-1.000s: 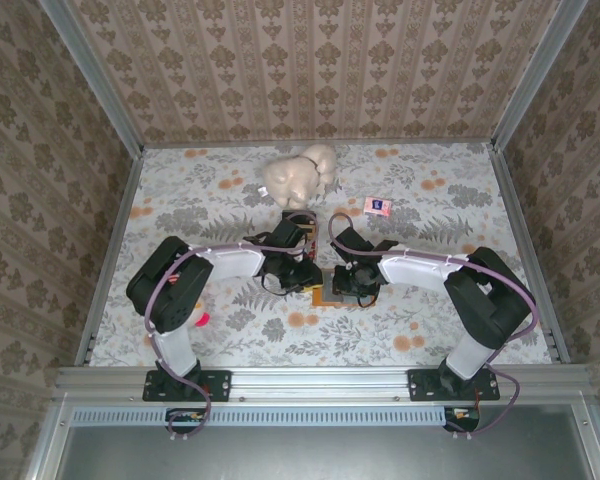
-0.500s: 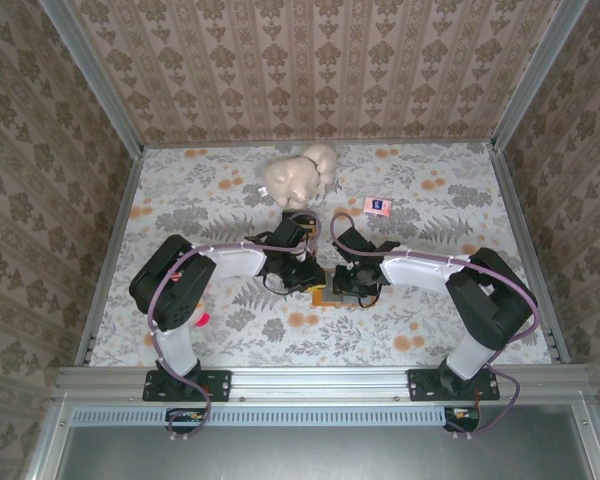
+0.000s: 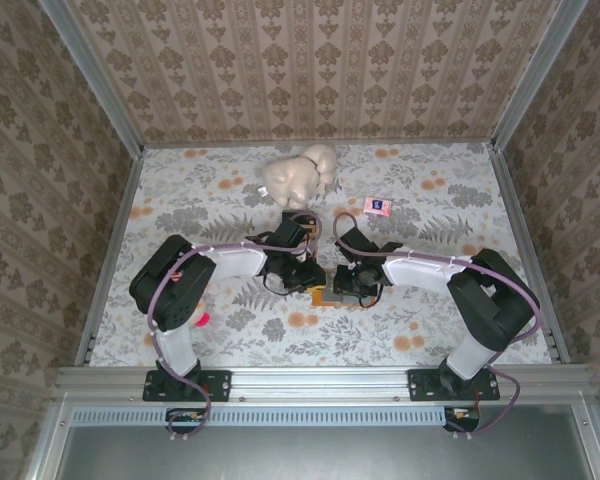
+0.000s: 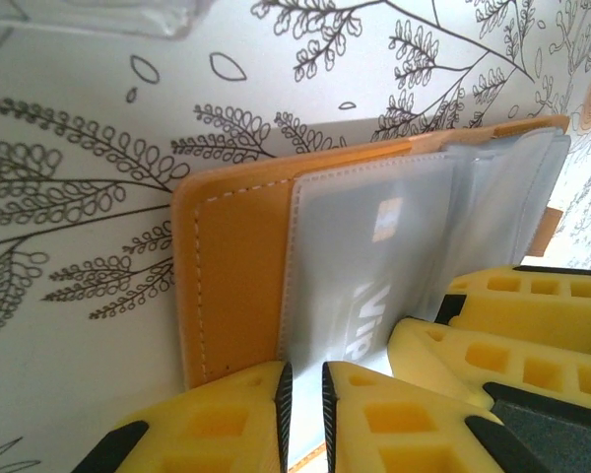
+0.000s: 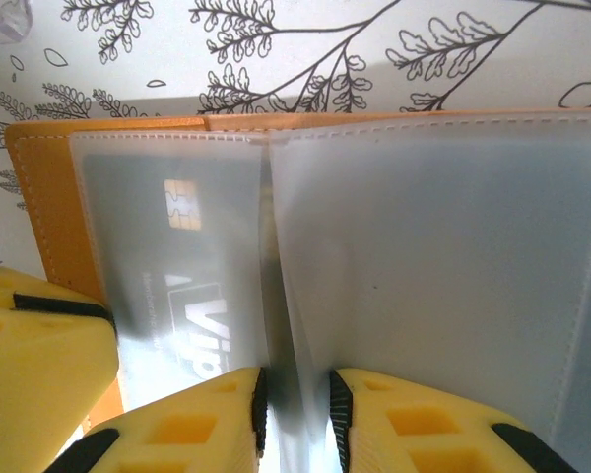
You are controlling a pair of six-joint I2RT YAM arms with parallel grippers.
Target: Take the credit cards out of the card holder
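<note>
Tan-orange folding card holder [image 4: 231, 286] lies open on the counter, left tool [image 4: 303, 399] and right tool [image 5: 295, 404] both pinched narrow on its frosted pockets, so anchor one sleeve and slide the lettered credit card [image 5: 192, 296] out!

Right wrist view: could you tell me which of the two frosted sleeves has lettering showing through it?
The left sleeve, by the orange edge of the card holder: VIP lettering shows through it; the right sleeve looks plain grey.

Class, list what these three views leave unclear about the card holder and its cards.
Top view: card holder mostly hidden under left gripper and right gripper.
Left wrist: card colour and small print blurred by frosted sleeve.
Right wrist: card count unclear; sleeves cut off by the frame edge.
</note>
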